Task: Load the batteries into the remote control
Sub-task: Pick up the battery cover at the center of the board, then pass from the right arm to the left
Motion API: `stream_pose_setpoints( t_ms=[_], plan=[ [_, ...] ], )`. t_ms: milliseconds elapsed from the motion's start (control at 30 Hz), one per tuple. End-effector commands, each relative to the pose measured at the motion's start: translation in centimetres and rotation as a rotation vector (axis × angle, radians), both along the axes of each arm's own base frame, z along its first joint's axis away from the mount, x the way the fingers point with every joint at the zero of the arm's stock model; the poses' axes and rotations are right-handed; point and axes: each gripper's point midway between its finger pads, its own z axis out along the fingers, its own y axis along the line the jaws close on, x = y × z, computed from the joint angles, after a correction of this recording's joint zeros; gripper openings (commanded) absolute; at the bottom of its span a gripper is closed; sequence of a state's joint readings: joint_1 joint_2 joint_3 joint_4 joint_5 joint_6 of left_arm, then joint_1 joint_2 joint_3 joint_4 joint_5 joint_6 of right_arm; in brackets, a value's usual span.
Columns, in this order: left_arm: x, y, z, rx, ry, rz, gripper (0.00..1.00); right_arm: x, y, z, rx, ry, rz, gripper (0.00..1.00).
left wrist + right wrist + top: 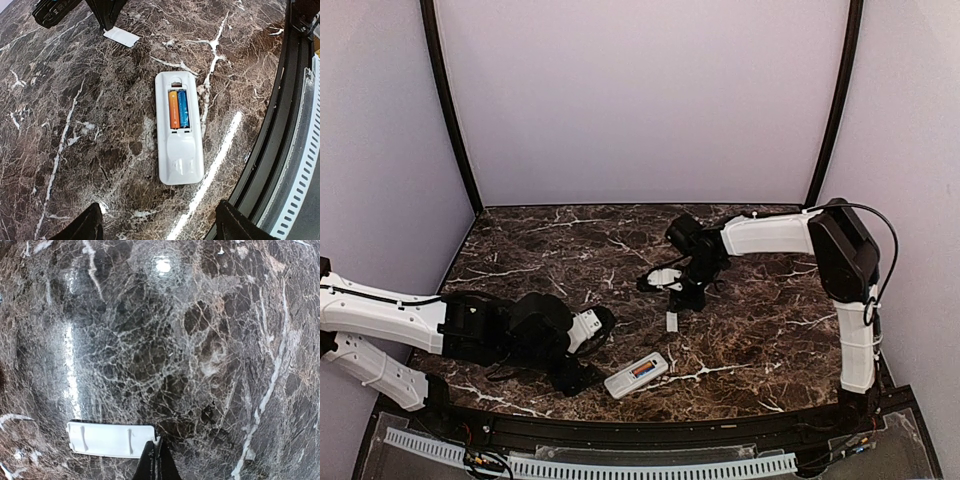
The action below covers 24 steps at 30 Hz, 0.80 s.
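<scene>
The white remote control lies back up near the table's front edge. Its battery bay is uncovered and holds the orange battery and the blue battery side by side. It also shows in the top view. My left gripper is open and empty, its fingertips wide apart just short of the remote's end. My right gripper is shut on a corner of the white battery cover, low over the table at mid-table.
The table's black front rim and a slotted white cable duct run close beside the remote. White walls enclose the marble table on three sides.
</scene>
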<state>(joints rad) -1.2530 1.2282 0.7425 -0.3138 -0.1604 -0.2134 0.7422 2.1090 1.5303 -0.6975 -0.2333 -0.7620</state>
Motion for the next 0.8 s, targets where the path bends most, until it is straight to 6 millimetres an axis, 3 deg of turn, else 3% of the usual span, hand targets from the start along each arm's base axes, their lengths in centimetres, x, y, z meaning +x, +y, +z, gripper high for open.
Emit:
stream_pose_setpoints(
  t_ms=[0,167,400,600,767],
  plan=[
    [0.3,1.0,0.3,0.016,-0.014,0.027,0.77,-0.8,-0.4,0.9,-0.019,-0.016,-0.014,0.0],
    [0.8,1.4,0.7,0.01,-0.037,0.058,0.77,-0.3,-0.4,2.6,0.002,-0.073,-0.046,0.0],
    [1.1,1.2,1.0,-0.032,-0.037,0.097,0.76,0.4,0.5,6.7,0.088,-0.166,-0.108,0.0],
    [1.1,-0.9,4.5,-0.229,-0.026,0.101,0.76,-0.1,1.4,11.2,0.191,-0.249,-0.155,0.0],
    [1.0,-2.8,7.5,-0.38,-0.006,0.103,0.77,-2.3,3.8,15.8,0.318,-0.3,-0.185,0.0]
  ],
)
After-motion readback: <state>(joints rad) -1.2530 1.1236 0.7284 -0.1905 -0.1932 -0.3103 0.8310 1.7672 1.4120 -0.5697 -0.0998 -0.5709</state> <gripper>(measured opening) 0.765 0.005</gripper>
